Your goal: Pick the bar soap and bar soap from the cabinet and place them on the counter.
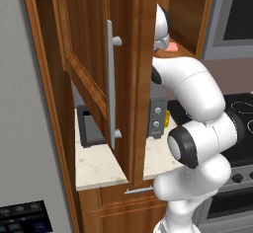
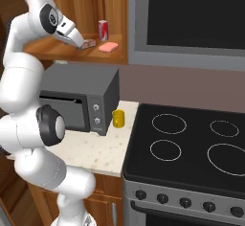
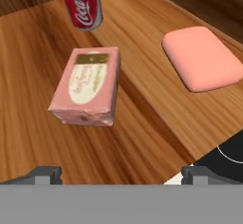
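You are hovering the released pincer [image 3: 116, 173] over the boxed bar soap [image 3: 88, 86], mid-shelf; jaws are not yet straddling it for grasping.

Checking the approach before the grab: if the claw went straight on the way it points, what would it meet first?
Probably the wrapped pink soap box, ahead and left of centre between the open claw tips; depth is uncertain.

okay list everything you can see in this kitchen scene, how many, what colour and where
bar soap: one, bare salmon pink, cabinet shelf, near front edge
boxed soap: one, pink with cream label, on shelf ahead of tool
soda can: one, red, shelf behind boxed soap
cabinet: one, reddish-brown, door open
microwave: one, dark grey, on counter
yellow object: one, beside microwave
counter: one, beige speckled
stovetop: one, black, right of counter
tool: one, open, empty
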